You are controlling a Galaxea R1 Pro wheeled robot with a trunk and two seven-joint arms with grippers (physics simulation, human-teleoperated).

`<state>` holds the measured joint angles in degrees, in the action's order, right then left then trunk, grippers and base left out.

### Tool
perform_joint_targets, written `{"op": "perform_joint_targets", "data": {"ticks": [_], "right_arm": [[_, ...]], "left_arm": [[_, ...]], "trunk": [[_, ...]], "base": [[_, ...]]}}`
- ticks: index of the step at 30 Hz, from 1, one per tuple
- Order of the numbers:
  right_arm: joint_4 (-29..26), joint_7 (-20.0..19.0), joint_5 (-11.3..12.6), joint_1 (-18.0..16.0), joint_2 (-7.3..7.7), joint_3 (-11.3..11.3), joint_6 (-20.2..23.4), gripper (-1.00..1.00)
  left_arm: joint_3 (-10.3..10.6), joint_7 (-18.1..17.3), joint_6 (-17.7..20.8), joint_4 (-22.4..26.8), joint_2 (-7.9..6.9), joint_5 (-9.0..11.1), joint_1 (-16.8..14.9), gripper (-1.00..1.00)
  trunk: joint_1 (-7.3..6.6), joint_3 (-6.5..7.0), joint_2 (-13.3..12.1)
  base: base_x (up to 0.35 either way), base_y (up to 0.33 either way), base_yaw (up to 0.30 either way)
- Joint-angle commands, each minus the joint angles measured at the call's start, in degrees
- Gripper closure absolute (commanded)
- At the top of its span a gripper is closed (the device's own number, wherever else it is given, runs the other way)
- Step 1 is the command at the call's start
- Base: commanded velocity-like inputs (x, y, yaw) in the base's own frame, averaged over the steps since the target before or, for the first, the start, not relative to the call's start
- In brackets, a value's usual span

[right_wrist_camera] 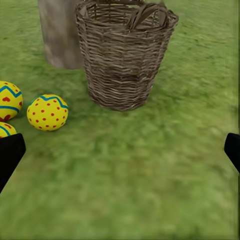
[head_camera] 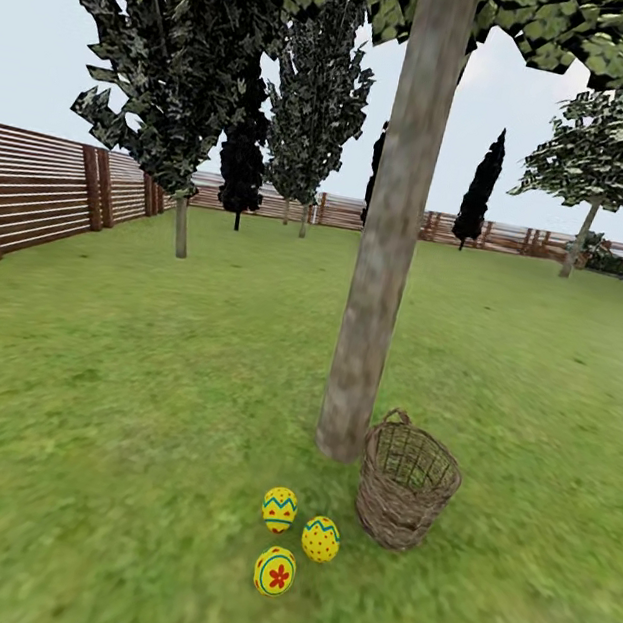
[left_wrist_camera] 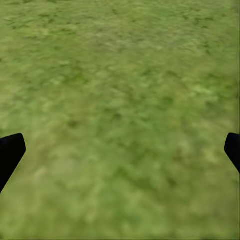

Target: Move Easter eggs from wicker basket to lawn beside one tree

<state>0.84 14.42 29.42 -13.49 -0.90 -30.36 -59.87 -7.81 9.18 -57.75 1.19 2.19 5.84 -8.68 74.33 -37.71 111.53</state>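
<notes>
Your head camera looks from high up, forward and a bit down, across the lawn [head_camera: 134,404] to the far fence [head_camera: 38,190]. The tree [head_camera: 397,214], the wicker basket [head_camera: 406,487] and the eggs [head_camera: 285,540] sit near, low in the picture. Your right wrist camera sits low, close to the grass, and faces the same basket [right_wrist_camera: 125,57], trunk [right_wrist_camera: 59,35] and eggs [right_wrist_camera: 47,112]. Your left wrist camera looks down at plain grass [left_wrist_camera: 120,110] from close by.
</notes>
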Motion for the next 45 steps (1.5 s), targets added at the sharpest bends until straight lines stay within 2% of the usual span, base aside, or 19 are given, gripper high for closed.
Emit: {"op": "perform_joint_targets", "data": {"ticks": [1,9,15,35,39,45], "right_arm": [[0.1,0.3,0.2,0.0,-0.01,-0.5,-0.1,-1.00],[0.2,0.0,-0.1,0.0,0.11,-0.7,-0.1,-1.00],[0.1,-0.6,-0.5,0.0,1.13,-0.8,-0.1,-1.00],[0.1,-0.6,-0.5,0.0,1.60,-0.8,0.1,-1.00],[0.1,-0.6,-0.5,0.0,1.57,-0.8,1.7,-1.00],[0.1,-0.5,-0.5,0.0,1.52,-0.9,2.1,-1.00]], "left_arm": [[0.0,-0.2,-0.1,0.0,0.01,0.5,0.0,-1.00],[0.0,-0.2,0.1,0.0,0.00,0.5,0.0,-1.00],[0.1,-0.1,0.7,0.0,-0.06,0.5,0.0,-1.00],[0.1,-0.1,1.1,0.0,-0.08,0.5,0.0,-1.00],[0.1,-0.1,2.2,0.0,-0.08,0.5,0.0,-1.00],[0.1,0.0,3.8,0.0,0.01,0.5,0.0,-1.00]], "trunk": [[-0.24,0.03,-0.4],[-1.99,1.15,-3.6],[-3.31,1.88,-6.0],[-7.70,3.68,-14.0],[-8.58,4.06,-15.6],[-9.90,5.45,-18.0]], "base": [[0.000,0.000,0.000],[0.000,0.000,0.000],[0.000,0.000,0.000],[0.000,0.000,-0.059],[0.000,0.000,-0.066],[0.000,0.000,-0.005]]}}
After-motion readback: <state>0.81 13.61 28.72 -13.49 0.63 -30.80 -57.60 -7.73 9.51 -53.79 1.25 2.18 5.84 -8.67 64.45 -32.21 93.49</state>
